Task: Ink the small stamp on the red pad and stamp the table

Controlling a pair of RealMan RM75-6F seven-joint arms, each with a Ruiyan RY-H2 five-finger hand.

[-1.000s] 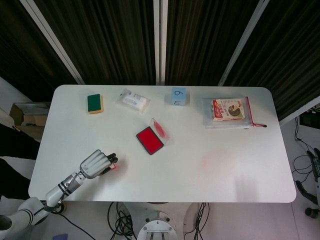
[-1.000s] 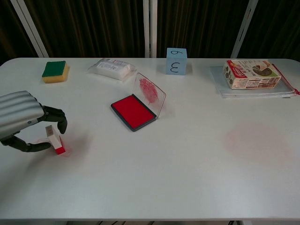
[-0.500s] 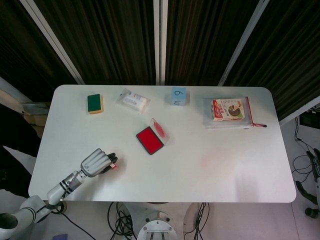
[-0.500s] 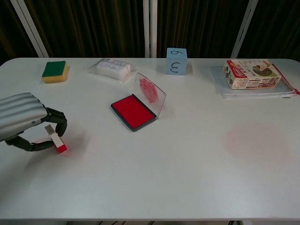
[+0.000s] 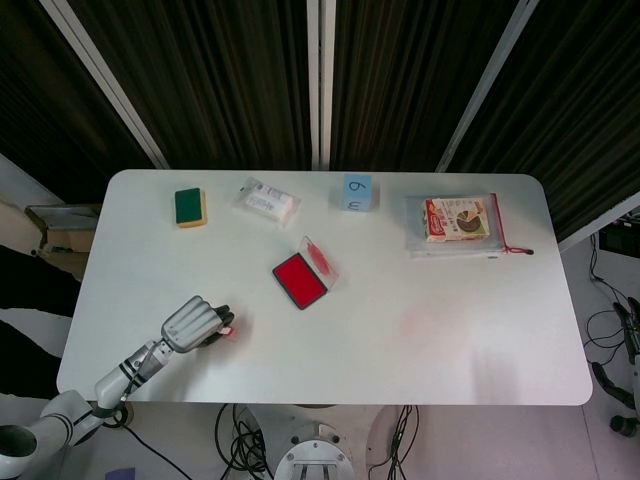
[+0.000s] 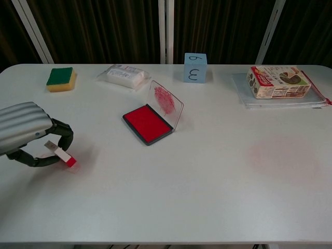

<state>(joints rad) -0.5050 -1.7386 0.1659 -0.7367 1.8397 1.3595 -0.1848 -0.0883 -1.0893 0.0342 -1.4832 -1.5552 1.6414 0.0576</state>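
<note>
1. Where a second ago it stood nearly upright on its red end, the small stamp (image 6: 60, 154) now leans hard to the left, pinched in the left hand (image 6: 28, 135) at the near left of the counter (image 6: 207, 197).
2. The hand's fingers are clamped on the stamp's white upper part; the hand has shifted slightly right.
3. I judge the stamp is tipping or lifting off, perhaps after pressing.
4. The open red pad (image 6: 147, 123) sits well apart, right and farther back.
5. The right hand is out of sight.
</note>
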